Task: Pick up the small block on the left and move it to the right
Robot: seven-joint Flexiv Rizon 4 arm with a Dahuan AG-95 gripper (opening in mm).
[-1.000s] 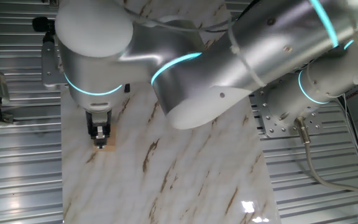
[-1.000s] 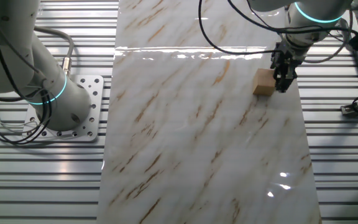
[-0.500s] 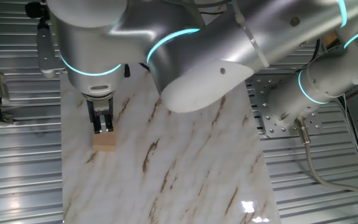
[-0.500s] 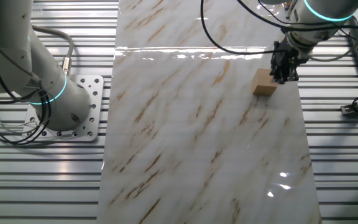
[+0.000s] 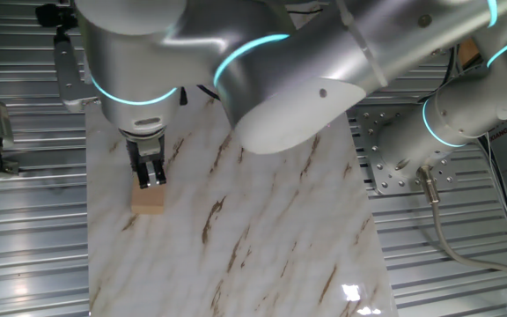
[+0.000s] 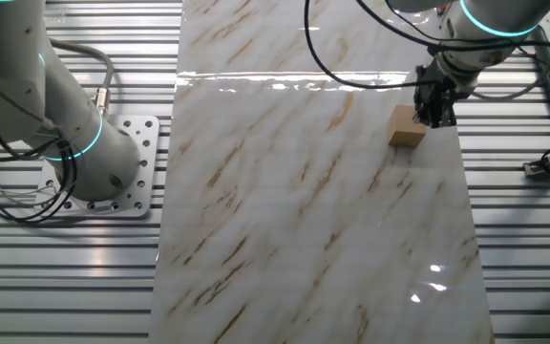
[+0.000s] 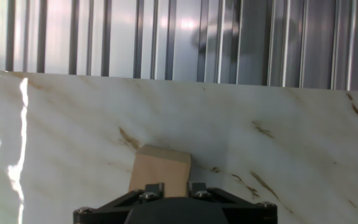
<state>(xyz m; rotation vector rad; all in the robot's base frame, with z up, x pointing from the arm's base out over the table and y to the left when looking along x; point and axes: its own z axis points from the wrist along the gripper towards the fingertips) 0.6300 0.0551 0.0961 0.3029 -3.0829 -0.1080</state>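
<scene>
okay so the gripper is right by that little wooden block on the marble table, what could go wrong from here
1. The gripper sits above and off to one side of the small block, not centred over it. Coming down from there, a finger could land on the cube's top or shove it aside.

2. The block rests close to the edge of the marble tabletop; a push could slide it onto the ribbed metal surround.

3. The tabletop looks glossy, so the cube may skid.

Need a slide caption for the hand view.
Block resting on the marble table, just ahead of the gripper body.
</scene>
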